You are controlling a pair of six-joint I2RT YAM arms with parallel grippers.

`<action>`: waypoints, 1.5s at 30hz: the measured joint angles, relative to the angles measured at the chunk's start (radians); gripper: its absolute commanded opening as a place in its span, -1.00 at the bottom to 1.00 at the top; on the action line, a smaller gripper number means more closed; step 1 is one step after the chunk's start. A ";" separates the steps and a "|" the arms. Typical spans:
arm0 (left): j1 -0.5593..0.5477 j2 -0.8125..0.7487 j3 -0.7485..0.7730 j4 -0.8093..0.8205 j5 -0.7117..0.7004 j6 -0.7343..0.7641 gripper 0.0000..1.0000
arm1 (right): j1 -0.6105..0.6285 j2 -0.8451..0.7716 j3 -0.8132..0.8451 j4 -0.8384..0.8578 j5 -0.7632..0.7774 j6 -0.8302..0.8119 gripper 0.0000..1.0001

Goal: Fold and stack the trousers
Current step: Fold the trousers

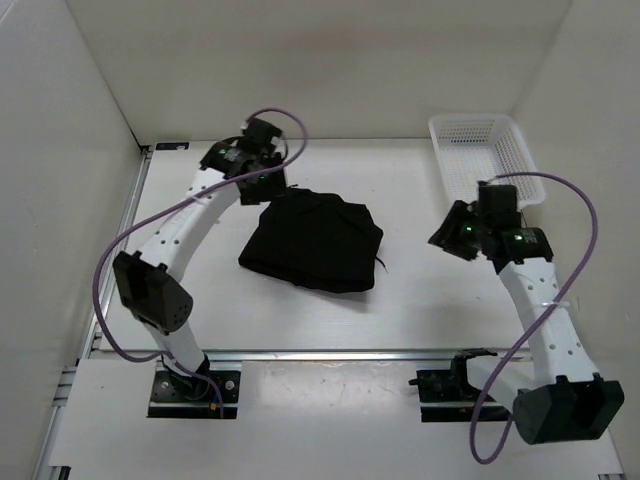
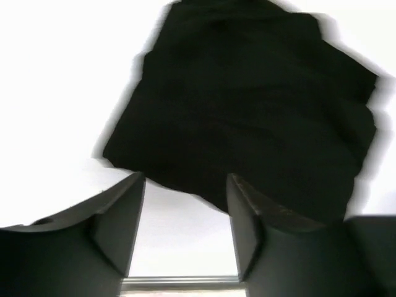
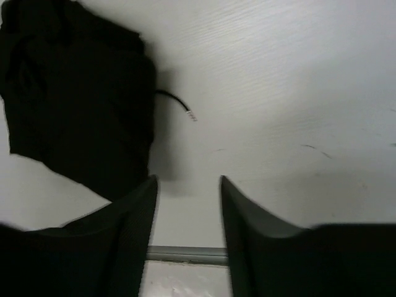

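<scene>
Here, the black trousers [image 1: 315, 243] lie folded in a compact bundle in the middle of the bench [image 1: 400, 300], with a thin cord end [image 3: 176, 102] poking out at their right edge. To their right, the right hand [image 3: 189, 179] hovers apart from the cloth, fingers spread, holding nothing. Farther back, the left hand [image 2: 185, 182] hangs just beside the bundle's far-left corner, likewise spread and empty. A white mesh basket [image 1: 470, 122] stands at the far right.

Black trousers [image 1: 313, 243], folded into a compact rumpled bundle, lying mid-table, drawstring end trailing right
</scene>
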State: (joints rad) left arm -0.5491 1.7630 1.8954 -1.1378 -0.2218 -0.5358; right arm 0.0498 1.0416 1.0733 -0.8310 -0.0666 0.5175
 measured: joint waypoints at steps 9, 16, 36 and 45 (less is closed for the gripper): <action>0.184 0.053 -0.414 0.167 0.106 0.056 -0.61 | 0.483 0.363 0.067 0.210 0.024 0.042 -0.99; 0.172 0.164 -0.522 0.251 0.132 0.053 -0.75 | 0.564 0.680 0.108 0.278 0.045 0.052 -0.99; 0.083 -0.186 -0.268 0.029 0.108 0.054 0.72 | 0.412 0.260 0.289 0.125 0.277 -0.047 1.00; 0.080 -0.540 -0.183 -0.003 0.010 0.048 0.77 | 0.293 -0.102 0.257 -0.034 0.506 -0.062 1.00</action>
State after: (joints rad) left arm -0.4686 1.2232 1.7119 -1.1408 -0.2115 -0.4877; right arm 0.3424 0.9394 1.3300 -0.8646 0.4393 0.4553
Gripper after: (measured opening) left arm 0.880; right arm 0.998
